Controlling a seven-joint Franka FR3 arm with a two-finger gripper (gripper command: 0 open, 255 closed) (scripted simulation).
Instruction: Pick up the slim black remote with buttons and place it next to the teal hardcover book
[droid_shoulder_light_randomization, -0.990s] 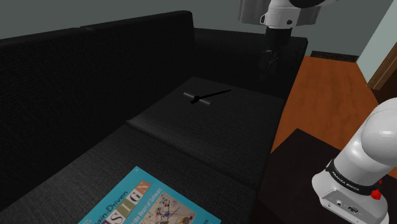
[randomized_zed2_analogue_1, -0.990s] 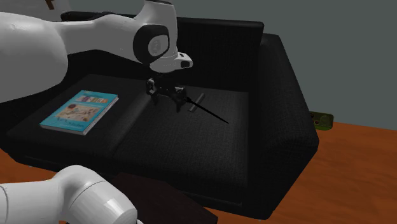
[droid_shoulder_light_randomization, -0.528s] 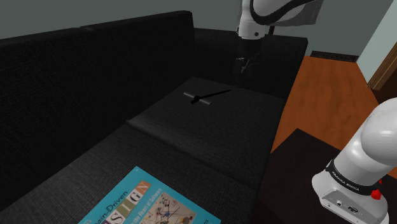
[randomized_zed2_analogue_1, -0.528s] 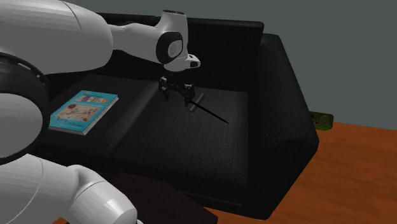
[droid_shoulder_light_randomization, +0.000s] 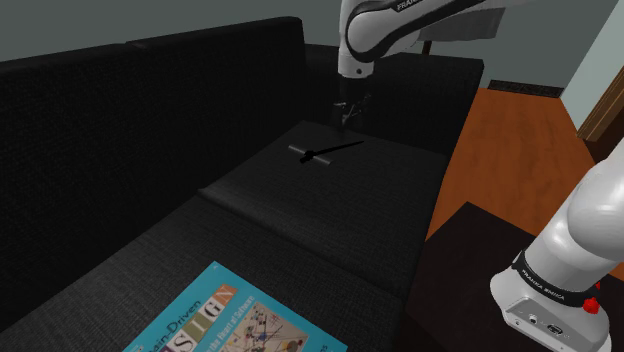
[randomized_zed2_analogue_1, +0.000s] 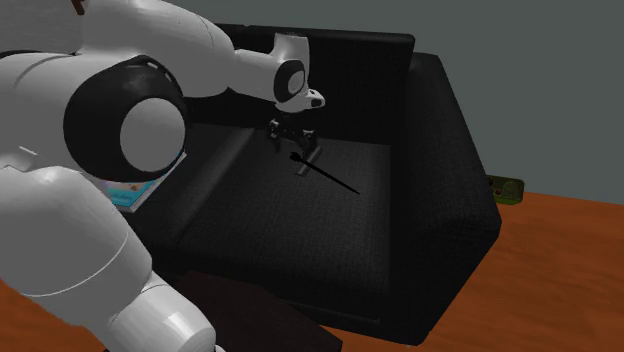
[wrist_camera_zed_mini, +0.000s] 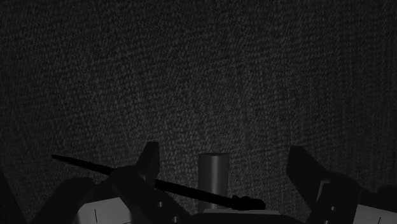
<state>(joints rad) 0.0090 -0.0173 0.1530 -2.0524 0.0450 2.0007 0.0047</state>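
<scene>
The remote (droid_shoulder_light_randomization: 332, 151) is a thin black sliver crossing a short grey bar (droid_shoulder_light_randomization: 298, 150), lying flat on the far seat cushion of a black sofa (droid_shoulder_light_randomization: 150, 100). It also lies mid-cushion in the second exterior view as the remote (randomized_zed2_analogue_1: 330, 176). My gripper (droid_shoulder_light_randomization: 347, 113) hangs just above and behind it, fingers pointing down. In the wrist view the gripper (wrist_camera_zed_mini: 226, 181) is open, and the remote (wrist_camera_zed_mini: 127, 175) runs across close to its left finger (wrist_camera_zed_mini: 149, 160), untouched. The teal book (droid_shoulder_light_randomization: 232, 322) rests on the near cushion, mostly hidden by my arm in the second exterior view.
The sofa's backrest and armrest (droid_shoulder_light_randomization: 455, 85) wall in the cushion on two sides. My dark stand (droid_shoulder_light_randomization: 470, 260) sits at the shoulder view's lower right. Orange wooden floor (droid_shoulder_light_randomization: 520, 140) lies beyond the sofa, with a small green object (randomized_zed2_analogue_1: 503, 189) on it.
The arm has swung toward the shoulder view's left and lowered, bringing the gripper from beside the armrest to just over the remote. Remote and book have not moved.
</scene>
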